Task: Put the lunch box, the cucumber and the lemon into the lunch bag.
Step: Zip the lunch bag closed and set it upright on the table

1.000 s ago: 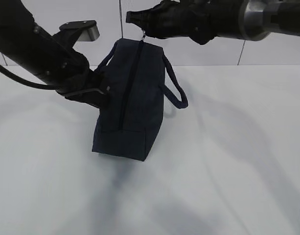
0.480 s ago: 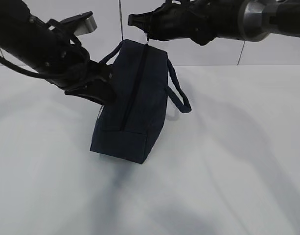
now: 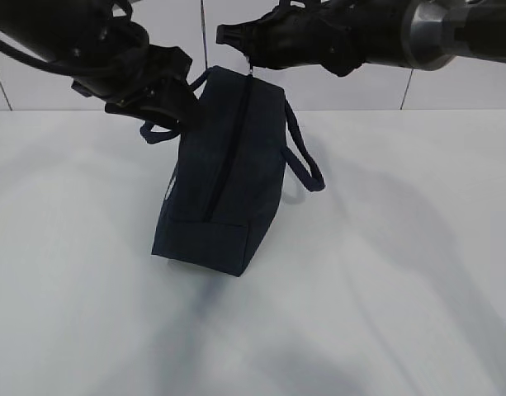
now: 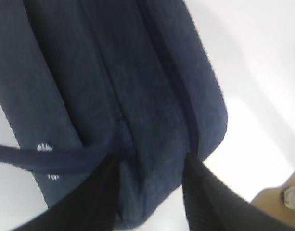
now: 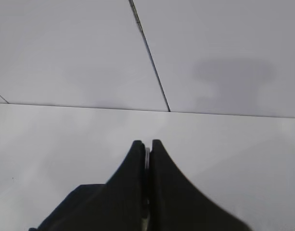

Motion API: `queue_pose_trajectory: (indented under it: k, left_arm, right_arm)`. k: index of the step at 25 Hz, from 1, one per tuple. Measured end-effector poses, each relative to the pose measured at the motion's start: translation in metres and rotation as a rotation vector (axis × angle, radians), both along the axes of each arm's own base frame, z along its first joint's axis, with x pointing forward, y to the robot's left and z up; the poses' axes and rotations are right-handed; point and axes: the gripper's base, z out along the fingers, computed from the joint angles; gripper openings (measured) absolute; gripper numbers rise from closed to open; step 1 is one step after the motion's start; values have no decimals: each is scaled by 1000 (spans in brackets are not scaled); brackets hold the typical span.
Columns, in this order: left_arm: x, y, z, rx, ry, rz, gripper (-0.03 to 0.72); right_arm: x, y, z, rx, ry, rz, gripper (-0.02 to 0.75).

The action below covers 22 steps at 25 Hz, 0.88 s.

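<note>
The dark navy lunch bag [image 3: 224, 181] stands on the white table with its black zipper [image 3: 229, 140] closed along the top. My right gripper [image 3: 244, 48] is above the bag's far end, shut on the metal zipper pull ring [image 5: 147, 156], a sliver of which shows between the fingers. My left gripper [image 3: 177, 103] is raised at the bag's upper left side, open, with its jaws astride the bag's fabric [image 4: 113, 72]. The left handle strap [image 4: 41, 156] crosses in front of one finger. The lunch box, cucumber and lemon are out of view.
The white table [image 3: 385, 272] stretches all round the bag, with a tiled white wall [image 3: 352, 91] behind it. The bag's right handle [image 3: 306, 161] hangs out to the side. A wooden edge with a bolt [image 4: 288, 197] shows beyond the table.
My left gripper has lifted from the bag's lower left side to its upper left, near the handle. The bag has shifted slightly. My right gripper has stayed on the zipper pull.
</note>
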Motion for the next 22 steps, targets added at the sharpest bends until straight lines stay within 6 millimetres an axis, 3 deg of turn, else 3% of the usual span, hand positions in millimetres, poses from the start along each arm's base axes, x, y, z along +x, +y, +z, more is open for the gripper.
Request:
queue_pose_trajectory:
  k: [4, 18, 20, 22]
  left_arm:
    - [7, -1, 13, -13, -67, 15, 314]
    - [67, -13, -10, -14, -62, 31, 312]
    - [71, -14, -20, -6, -33, 27, 278]
    - [72, -15, -29, 0, 2, 18, 195]
  right_arm:
    - [0, 0, 0, 0, 0, 0, 0]
    - [0, 0, 0, 0, 0, -1, 0]
    - [0, 0, 0, 0, 0, -1, 0]
    - [0, 0, 0, 0, 0, -1, 0]
